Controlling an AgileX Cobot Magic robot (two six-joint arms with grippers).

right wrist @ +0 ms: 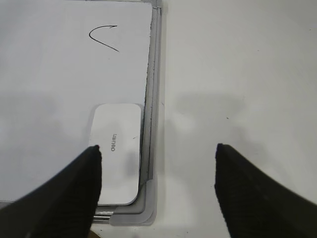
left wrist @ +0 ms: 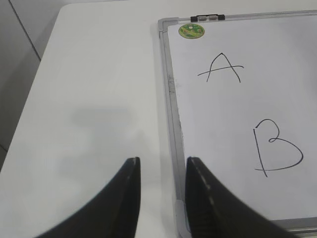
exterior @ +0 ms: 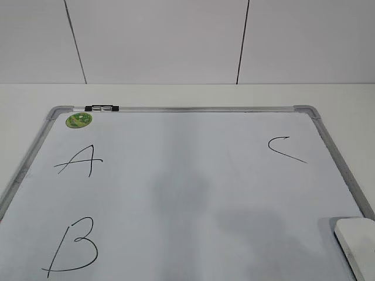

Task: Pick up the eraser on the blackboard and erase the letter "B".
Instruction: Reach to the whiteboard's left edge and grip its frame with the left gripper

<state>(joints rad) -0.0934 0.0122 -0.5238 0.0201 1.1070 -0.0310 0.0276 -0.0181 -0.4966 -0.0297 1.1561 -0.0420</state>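
Hovering wide open, the right gripper (right wrist: pixel 157 173) sits off-centre (frame-side) of the white rounded plastic eraser (right wrist: pixel 116 153); descending thus risks clipping the silver-grey board frame (right wrist: pixel 151 124).

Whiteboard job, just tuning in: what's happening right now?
Nothing is being handled yet. The eraser lies untouched in the near right corner of the blackboard, against the frame. The right gripper hovers above that corner, jaws wide open, with the eraser under its left finger rather than between the two. The left gripper is open too, hanging over the board's left frame edge. The letter "B" is fully intact, as are the A and C.
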